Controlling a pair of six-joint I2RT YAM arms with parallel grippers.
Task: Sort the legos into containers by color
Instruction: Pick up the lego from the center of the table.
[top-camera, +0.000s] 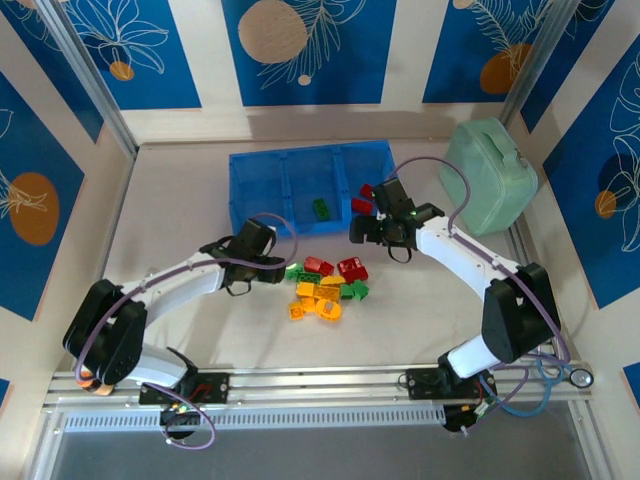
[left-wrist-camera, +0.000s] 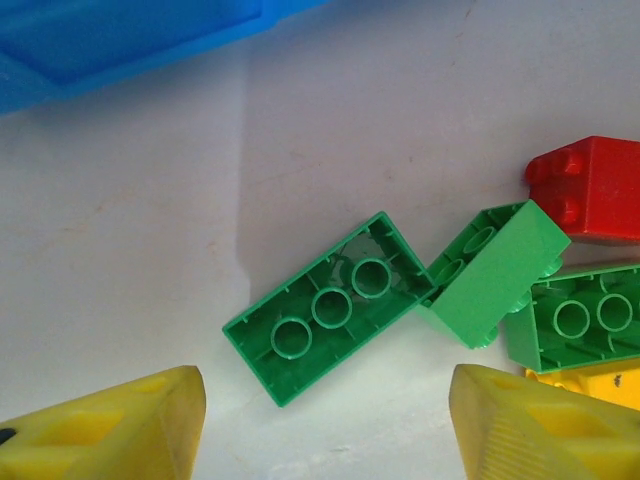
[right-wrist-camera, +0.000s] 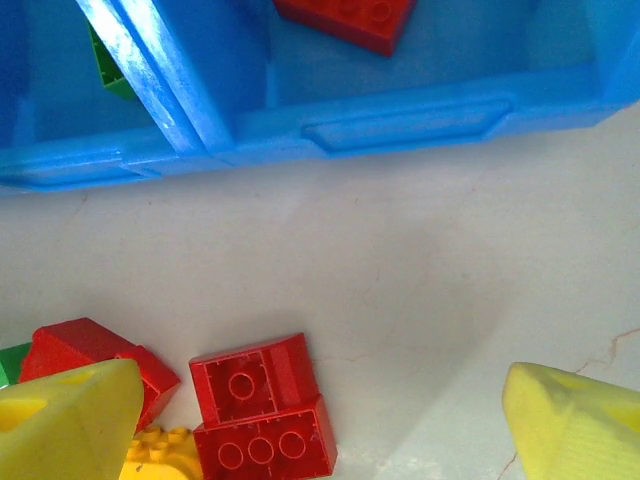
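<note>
Since the left gripper (left-wrist-camera: 325, 432) hangs w/ jaws part open and empty just short of the green rectangular plastic brick (left-wrist-camera: 330, 310), hollow side up, that arm's nearer. Brick lies ahead btw the yellow fingertips (left-wrist-camera: 110, 430), long axis slanting lower-left to upper-right, oblique to the closing line; prob. needs a wrist twist. Right gripper (right-wrist-camera: 320, 425), wide and also empty, hovers by the translucent blue plastic tray (right-wrist-camera: 400, 125).

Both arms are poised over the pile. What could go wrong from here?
The left end effector is open over an upside-down green brick touching a tilted green brick; closing could drag both. The right end effector straddles two abutting red bricks, so it might pinch both.
</note>
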